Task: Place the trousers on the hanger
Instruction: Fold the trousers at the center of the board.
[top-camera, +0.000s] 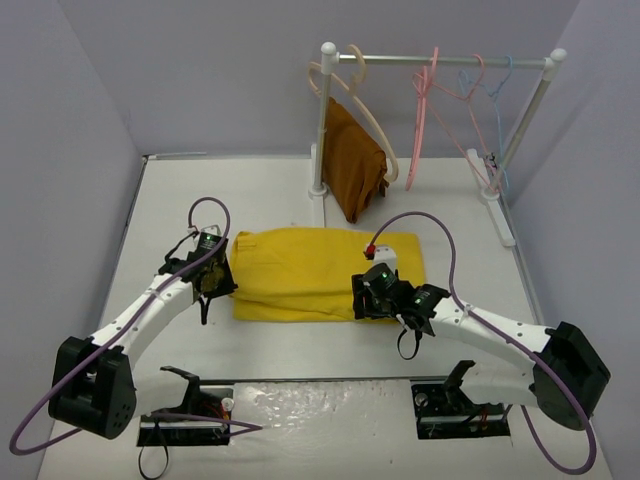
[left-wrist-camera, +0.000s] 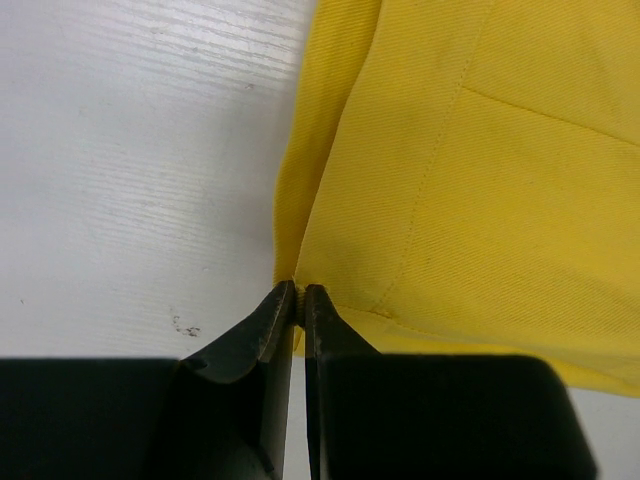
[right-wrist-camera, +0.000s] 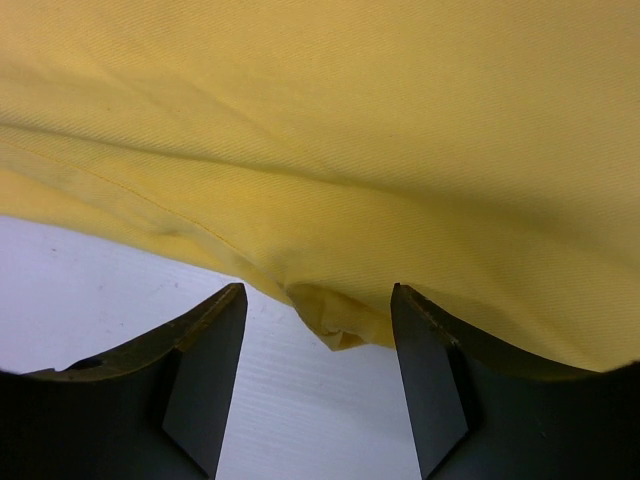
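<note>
Now, left jaws pinching trousers (top-camera: 310, 270) at left edge, right jaws open astride near hem, free table (top-camera: 250, 190) behind.

Bright, even, diffuse light with little glare.
The overhead view is sharp; soft shadows lie under the arms (top-camera: 150, 305) on the table (top-camera: 270, 200), which has a sheen at its near edge. Both wrist views are crisp on the trousers (left-wrist-camera: 480, 180) weave; the foreground fingers (right-wrist-camera: 205, 370) are dark and slightly soft.
</note>
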